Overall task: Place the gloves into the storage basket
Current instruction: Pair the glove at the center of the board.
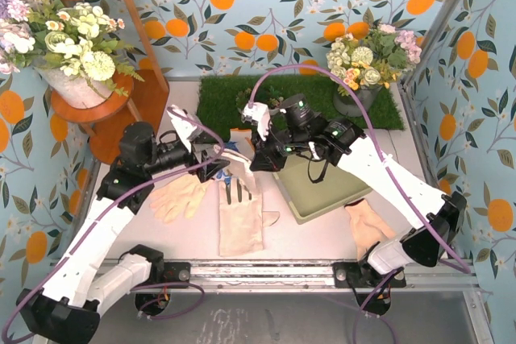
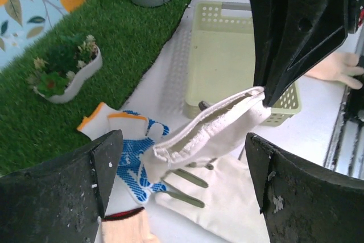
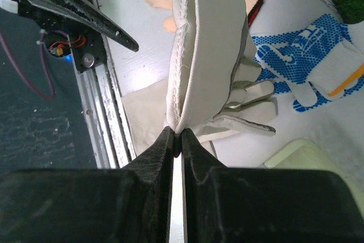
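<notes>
My right gripper [image 3: 176,135] is shut on the cuff edge of a grey-and-cream work glove [image 3: 210,55] and holds it above the table; the pair shows in the top view [image 1: 260,159]. My left gripper [image 2: 183,147] is open, its fingers either side of that hanging glove [image 2: 210,132] without touching it. A second cream work glove [image 1: 240,217] lies flat below. The blue-and-white glove [image 2: 133,146] lies beside it. One peach glove [image 1: 179,197] lies to the left, another [image 1: 367,227] to the right of the pale green basket [image 1: 300,209], which holds no glove.
A white dish of plants [image 2: 65,75] sits on the grass mat [image 1: 218,98] behind the gloves. A flower pot [image 1: 355,98] stands at the mat's right end. A wooden stand [image 1: 89,110] is at far left. A metal rail [image 1: 266,267] runs along the near edge.
</notes>
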`<act>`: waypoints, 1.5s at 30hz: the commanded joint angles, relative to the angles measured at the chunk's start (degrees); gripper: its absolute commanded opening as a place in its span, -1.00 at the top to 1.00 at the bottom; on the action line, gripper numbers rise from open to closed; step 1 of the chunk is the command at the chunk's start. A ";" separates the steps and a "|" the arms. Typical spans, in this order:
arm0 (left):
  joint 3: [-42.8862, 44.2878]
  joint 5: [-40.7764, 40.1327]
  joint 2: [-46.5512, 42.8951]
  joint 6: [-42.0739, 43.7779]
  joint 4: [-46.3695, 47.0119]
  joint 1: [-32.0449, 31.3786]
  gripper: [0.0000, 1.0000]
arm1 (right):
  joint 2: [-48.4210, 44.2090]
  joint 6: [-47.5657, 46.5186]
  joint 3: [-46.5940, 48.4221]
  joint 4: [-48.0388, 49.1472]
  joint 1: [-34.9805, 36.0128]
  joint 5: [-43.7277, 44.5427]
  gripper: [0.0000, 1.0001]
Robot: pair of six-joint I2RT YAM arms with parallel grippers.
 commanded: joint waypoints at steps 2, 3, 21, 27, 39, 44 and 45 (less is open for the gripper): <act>1.21 -1.54 -3.13 10.64 0.52 -2.70 -0.87 | -1.65 -1.82 3.35 -1.89 0.37 -4.89 1.00; 1.38 -1.66 -3.29 11.38 0.47 -3.40 -0.87 | -1.67 -2.02 3.53 -2.42 0.38 -5.54 1.00; 8.72 -11.15 4.67 20.08 -14.84 -16.26 -0.57 | -4.53 -2.25 1.39 -2.99 0.72 -8.40 1.00; 9.40 -13.33 4.58 19.49 -14.88 -16.67 -0.10 | -4.94 -1.23 0.44 -2.52 0.81 -5.12 1.00; 7.89 -25.41 4.56 16.15 -11.53 -17.02 1.00 | -0.20 2.92 0.69 4.41 2.85 13.15 1.00; 4.94 -32.90 3.48 17.12 -3.72 -17.01 1.00 | 1.34 5.96 0.73 10.40 2.90 20.53 1.00; 4.48 -33.95 3.40 17.15 -2.04 -17.01 1.00 | 1.46 6.47 0.32 11.83 2.85 21.51 1.00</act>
